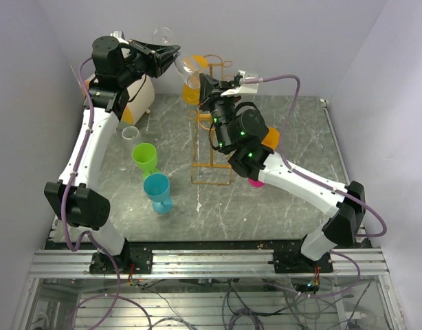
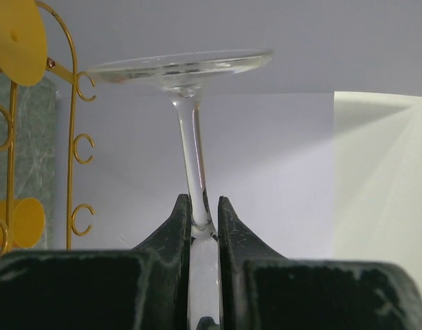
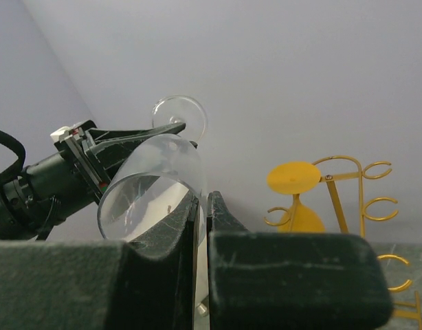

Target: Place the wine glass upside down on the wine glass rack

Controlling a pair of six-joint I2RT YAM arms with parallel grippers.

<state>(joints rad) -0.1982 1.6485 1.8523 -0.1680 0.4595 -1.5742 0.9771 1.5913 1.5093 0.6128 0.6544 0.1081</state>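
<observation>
Handing over in mid-air, upper centre of the top view. Holding the wine glass [image 1: 185, 65] foot uppermost, just left of the rack [image 2: 71, 179], with left gripper [image 2: 203, 206] clamped on the stem and right gripper [image 3: 202, 203] pinched on the bowl rim. Next, probably: freeing one grip, then sliding the stem into a loop.

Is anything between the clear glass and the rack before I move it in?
No loose thing. The left tool holds the clear wine glass by its stem, with free hooks of the orange-yellow wire rack open beside it. But the right tool pinches the bowl rim near the rack, and a yellow stemmed glass fills one place.
</observation>
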